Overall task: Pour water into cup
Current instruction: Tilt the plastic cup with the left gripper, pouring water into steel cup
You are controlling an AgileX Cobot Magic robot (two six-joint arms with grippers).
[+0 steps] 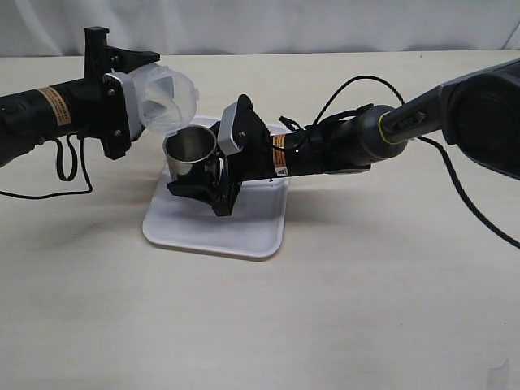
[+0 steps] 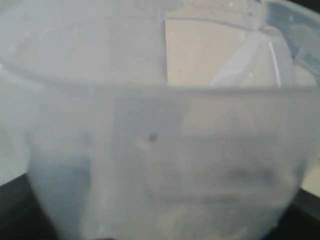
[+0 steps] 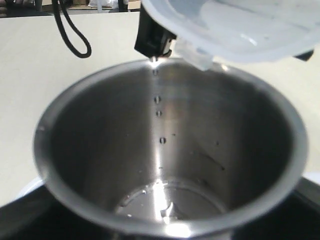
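The steel cup is held just above the white tray, with my right gripper shut on its sides. My left gripper is shut on a translucent plastic beaker, tipped so its lip hangs over the cup's rim. In the right wrist view, drops of water fall in a line from the beaker's spout down the cup's inner wall. A shallow pool of water lies on the bottom. The beaker fills the left wrist view and hides all but the edges of those fingers.
The tray lies in the middle of a beige table. Black cables trail beside the left arm and loop above the right arm. The right arm's body reaches in from the right edge.
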